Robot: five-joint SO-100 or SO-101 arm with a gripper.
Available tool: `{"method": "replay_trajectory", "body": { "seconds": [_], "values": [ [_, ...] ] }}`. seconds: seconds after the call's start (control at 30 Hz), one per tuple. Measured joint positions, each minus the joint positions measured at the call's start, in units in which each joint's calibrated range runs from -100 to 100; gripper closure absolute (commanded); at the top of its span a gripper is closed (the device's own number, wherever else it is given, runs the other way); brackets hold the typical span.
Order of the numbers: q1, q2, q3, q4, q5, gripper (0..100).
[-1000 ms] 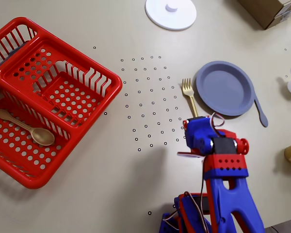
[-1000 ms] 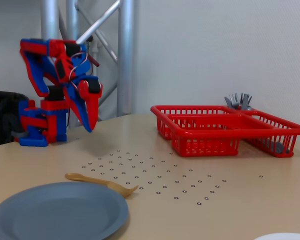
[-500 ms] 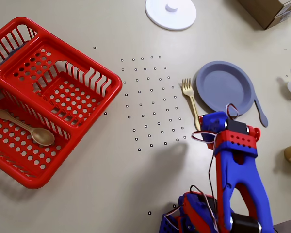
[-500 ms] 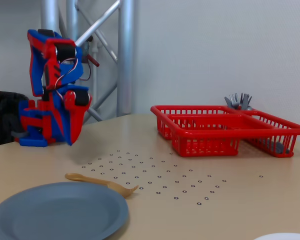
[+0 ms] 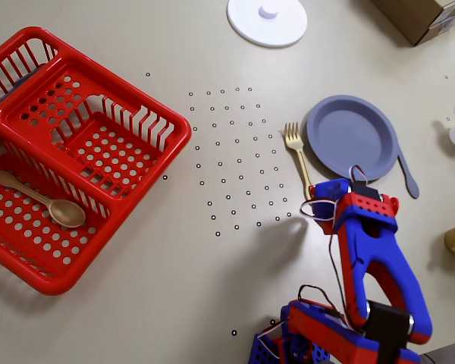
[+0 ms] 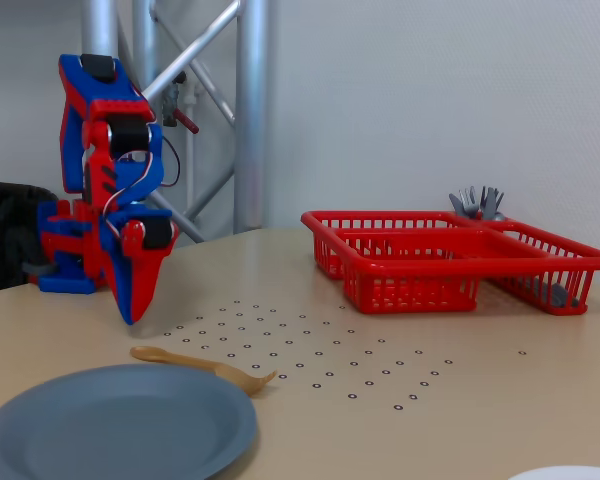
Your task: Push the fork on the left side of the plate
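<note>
The golden-tan fork [image 5: 297, 158] lies on the table just left of the blue-grey plate [image 5: 353, 136] in the overhead view, tines toward the far side. My red-and-blue gripper [image 5: 324, 200] points straight down at the handle end of the fork, by the plate's near-left rim. In the fixed view the gripper [image 6: 130, 316] tapers to a closed point just behind the fork [image 6: 202, 366], whose handle end is beneath the tip; the plate [image 6: 120, 422] is in front. The jaws look shut and hold nothing. I cannot tell if the tip touches the fork.
A red two-part basket [image 5: 83, 152] fills the left, holding a tan spoon [image 5: 44, 202]. A white disc with a knob [image 5: 267, 21] is at the far edge. A slim blue-grey utensil [image 5: 408, 176] lies right of the plate. A cardboard box [image 5: 425, 15] is at the far right.
</note>
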Motion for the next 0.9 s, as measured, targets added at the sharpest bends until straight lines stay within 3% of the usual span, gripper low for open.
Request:
{"method": "replay_trajectory", "body": {
  "seconds": [0.9],
  "values": [
    [1.64, 14.38, -11.66, -2.8, 0.73, 100]
  ]
}}
